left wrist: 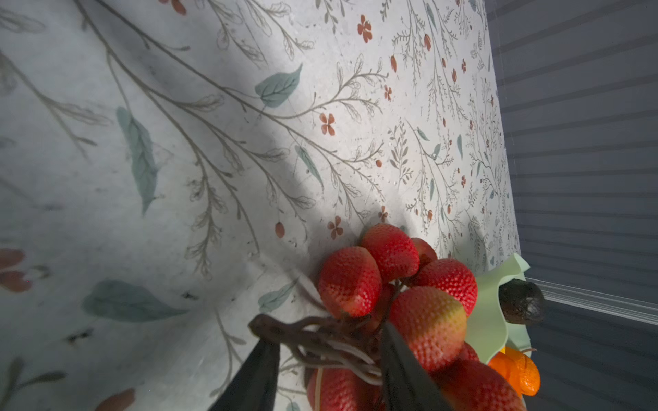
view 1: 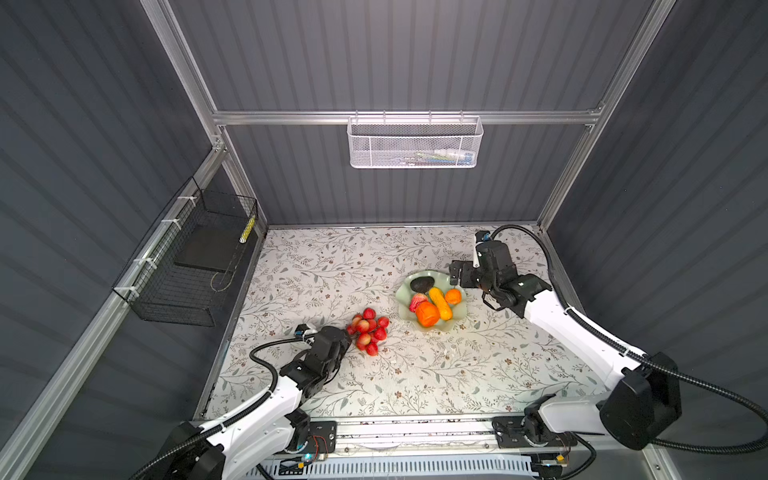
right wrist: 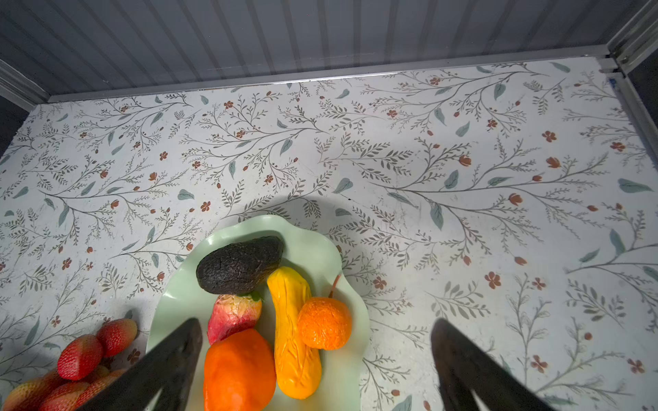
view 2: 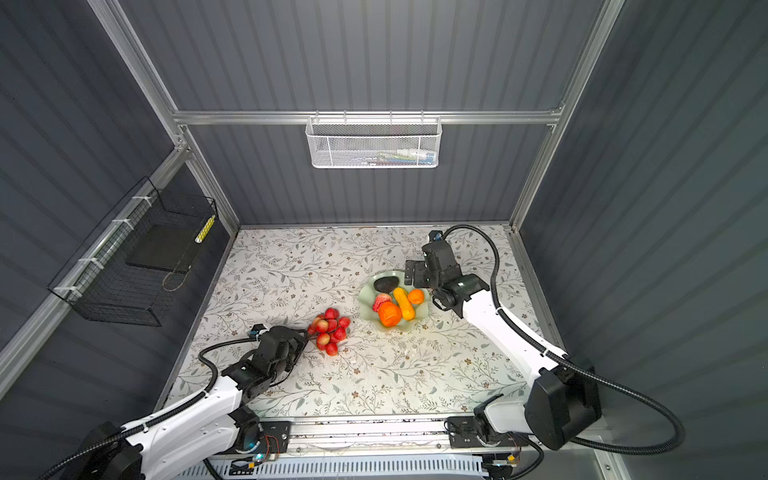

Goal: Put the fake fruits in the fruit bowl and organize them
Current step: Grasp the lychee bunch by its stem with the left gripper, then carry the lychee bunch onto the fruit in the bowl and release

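Red-berry bunch [view 1: 369,331] lay on the table [view 1: 415,374] left of its middle, outside the fruit bowl [view 1: 402,301]. Its brown stem [left wrist: 277,325] pointed toward the left edge and its berries fanned toward the bowl. My left pincer [left wrist: 325,338] stood half-narrow around that stem; whether it pinched I could not tell. The bowl sat right of the middle, toward the back edge. It held the avocado [view 1: 422,284], strawberry [view 1: 417,301], large orange [view 1: 427,313], small orange [view 1: 453,296] and long yellow piece [view 1: 440,303], whose long axis ran back to front. My right pincer [right wrist: 317,325] hung wide by the bowl's back right rim.
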`<state>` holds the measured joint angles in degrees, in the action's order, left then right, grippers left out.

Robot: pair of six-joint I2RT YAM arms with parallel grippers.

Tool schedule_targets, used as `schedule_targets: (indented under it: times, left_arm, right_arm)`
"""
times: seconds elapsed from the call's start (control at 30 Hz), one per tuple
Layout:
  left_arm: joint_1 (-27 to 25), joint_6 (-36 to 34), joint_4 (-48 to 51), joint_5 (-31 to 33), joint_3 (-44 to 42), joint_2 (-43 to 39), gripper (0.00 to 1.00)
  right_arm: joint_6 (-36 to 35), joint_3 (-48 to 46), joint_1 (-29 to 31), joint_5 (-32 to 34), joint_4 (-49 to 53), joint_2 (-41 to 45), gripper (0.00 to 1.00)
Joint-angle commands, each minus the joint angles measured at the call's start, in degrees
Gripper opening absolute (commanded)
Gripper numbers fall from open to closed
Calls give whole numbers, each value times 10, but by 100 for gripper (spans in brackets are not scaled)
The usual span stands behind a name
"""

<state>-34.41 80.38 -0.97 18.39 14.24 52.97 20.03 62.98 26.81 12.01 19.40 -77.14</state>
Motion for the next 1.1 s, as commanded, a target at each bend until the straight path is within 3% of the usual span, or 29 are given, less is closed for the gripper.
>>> schedule_targets:
  times: [0.0,0.27,0.47,0.7,0.87,1.07]
  left_arm:
    - [0,-7,-27,15,1,20,42]
    - [2,-21,-39,17,23,53,20]
    - [6,-27,-31,21,19,31,8]
    - [8,-63,-45,-5,33,-18,0]
    - [9,-158,11,-76,138,-1,0]
    - [9,-299,157,-182,324,53,0]
  right_arm:
    - [-7,-8,-2,2,-5,9,99]
    - [-7,-8,-4,0,-7,8,99]
    - [-5,-7,-5,-4,-8,6,99]
    - [1,-10,-8,-9,-11,8,99]
    - [6,-11,-10,-14,-11,15,99]
    - [14,-24,-16,-21,-16,39,99]
